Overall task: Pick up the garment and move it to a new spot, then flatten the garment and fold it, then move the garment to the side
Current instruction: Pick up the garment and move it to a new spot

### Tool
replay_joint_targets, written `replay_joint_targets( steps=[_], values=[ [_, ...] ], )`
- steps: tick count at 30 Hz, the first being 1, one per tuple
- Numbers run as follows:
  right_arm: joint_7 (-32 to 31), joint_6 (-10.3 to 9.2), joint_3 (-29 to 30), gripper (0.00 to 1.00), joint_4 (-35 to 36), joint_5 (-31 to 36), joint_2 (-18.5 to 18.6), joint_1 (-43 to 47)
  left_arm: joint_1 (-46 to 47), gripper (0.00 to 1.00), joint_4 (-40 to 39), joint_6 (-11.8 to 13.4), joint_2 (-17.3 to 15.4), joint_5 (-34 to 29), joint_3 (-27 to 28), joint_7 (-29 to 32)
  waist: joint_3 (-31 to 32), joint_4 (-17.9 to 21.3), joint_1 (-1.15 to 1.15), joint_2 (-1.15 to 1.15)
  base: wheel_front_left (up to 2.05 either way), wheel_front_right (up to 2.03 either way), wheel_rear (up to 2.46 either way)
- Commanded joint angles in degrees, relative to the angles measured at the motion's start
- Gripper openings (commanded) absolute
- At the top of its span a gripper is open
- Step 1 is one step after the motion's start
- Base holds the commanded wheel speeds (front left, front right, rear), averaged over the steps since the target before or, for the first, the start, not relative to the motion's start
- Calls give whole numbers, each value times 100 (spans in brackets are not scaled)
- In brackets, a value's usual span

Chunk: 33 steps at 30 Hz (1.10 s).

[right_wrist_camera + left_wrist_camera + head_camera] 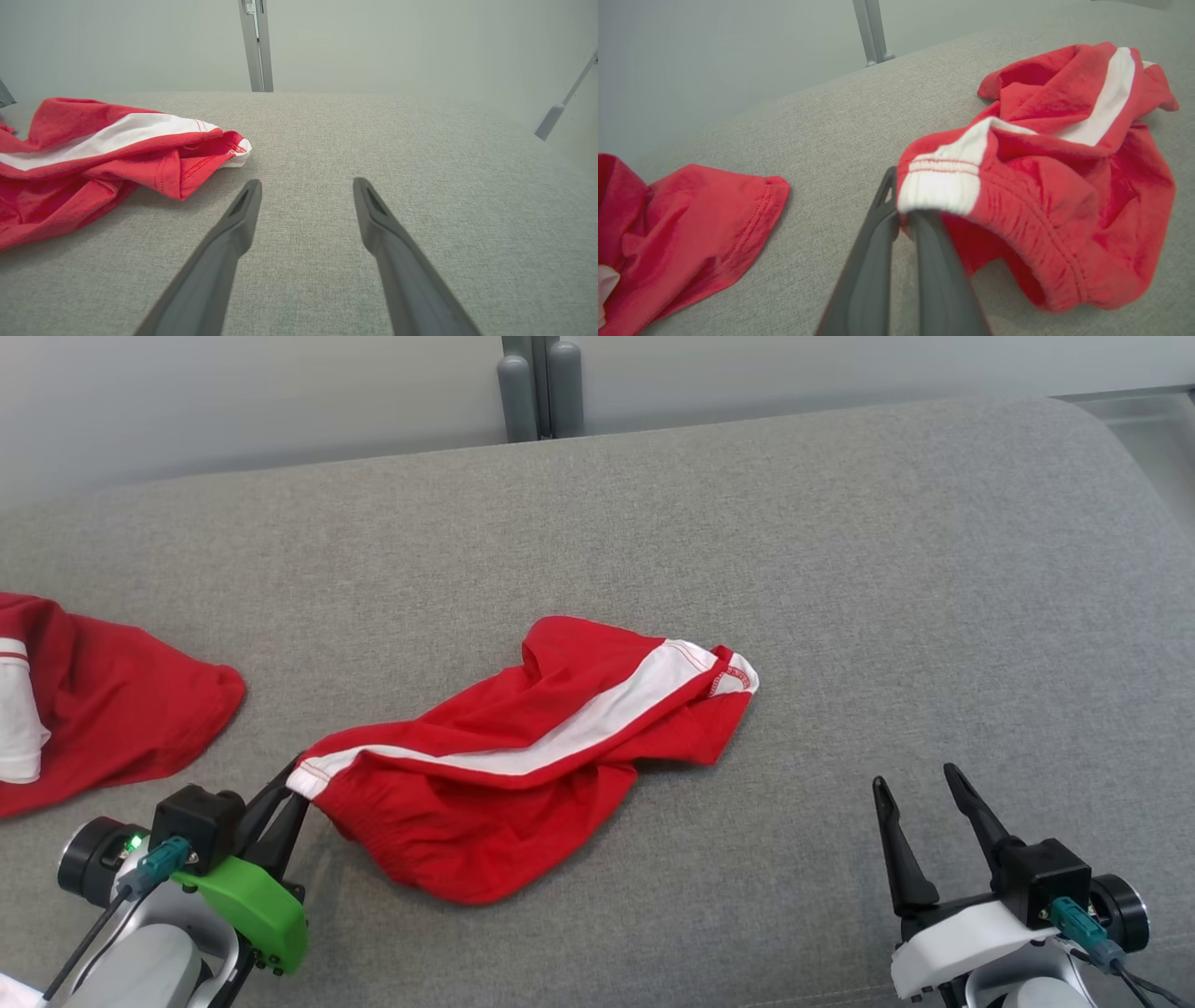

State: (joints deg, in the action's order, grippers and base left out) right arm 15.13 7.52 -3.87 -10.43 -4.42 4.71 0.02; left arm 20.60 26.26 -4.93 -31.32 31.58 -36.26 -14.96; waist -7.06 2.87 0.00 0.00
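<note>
Looking down, we see a grey, woven-cloth desk (840, 569) with a rounded far-right corner, running up to a pale, plain wall (233, 392). A pair of grey upright posts (540, 383) stands at the desk's far edge. The garment (523, 747), red with a white stripe (crumpled, not flattened), lies near the middle of the desk, slightly to the left. Our left gripper (291, 782) has its fingers pressed together on the white end of the garment's gathered hem, at its near-left corner. Our right gripper (916, 777) is spread, holding nothing, well to the right of the garment. A second red cloth (103, 719) lies far to the left, apart from the garment.
</note>
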Motion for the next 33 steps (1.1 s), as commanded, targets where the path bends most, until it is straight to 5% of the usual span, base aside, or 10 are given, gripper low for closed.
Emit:
replay_joint_targets(
  steps=[1, 8, 9, 13, 14, 15, 23, 33],
  values=[
    [2, -6, 29, 100, 31, -31, 15, 51, -93, 0, 1, -63, 21, -84, 77, -27, -41, 15, 0, 0, 0, 0, 0],
    [2, -6, 42, 100, 33, -10, 30, -34, -300, 0, 173, -217, 145, -294, 177, -25, -110, 46, 0, 0, 0, 0, 0],
    [2, -6, 47, 100, 36, -1, 28, -41, -326, 7, 188, -224, 155, -312, 171, -25, -111, 45, 0, 0, 0, 0, 0],
    [2, -6, 72, 100, 54, 21, 18, 6, -381, 45, 104, -250, 201, -387, 236, -25, -75, 9, 0, 0, 0, 0, 0],
    [2, -6, 78, 100, 54, 20, 17, 35, -411, 87, 56, -254, 215, -408, 277, -25, -56, -4, 0, 0, 0, 0, 0],
    [2, -6, 82, 100, 51, 24, 14, 57, -462, 100, 15, -256, 223, -430, 311, -25, -34, -15, 0, 0, 0, 0, 0],
    [2, -6, 154, 100, 52, -20, 54, 229, -1096, 100, -364, -258, 316, -522, 716, -24, 243, -122, 0, 0, 0, 0, 0],
    [2, -6, 256, 100, 401, -9, 228, 372, -1971, 100, -903, 132, 654, -337, 1645, -25, 630, -418, 0, 0, 0, 0, 0]
  ],
)
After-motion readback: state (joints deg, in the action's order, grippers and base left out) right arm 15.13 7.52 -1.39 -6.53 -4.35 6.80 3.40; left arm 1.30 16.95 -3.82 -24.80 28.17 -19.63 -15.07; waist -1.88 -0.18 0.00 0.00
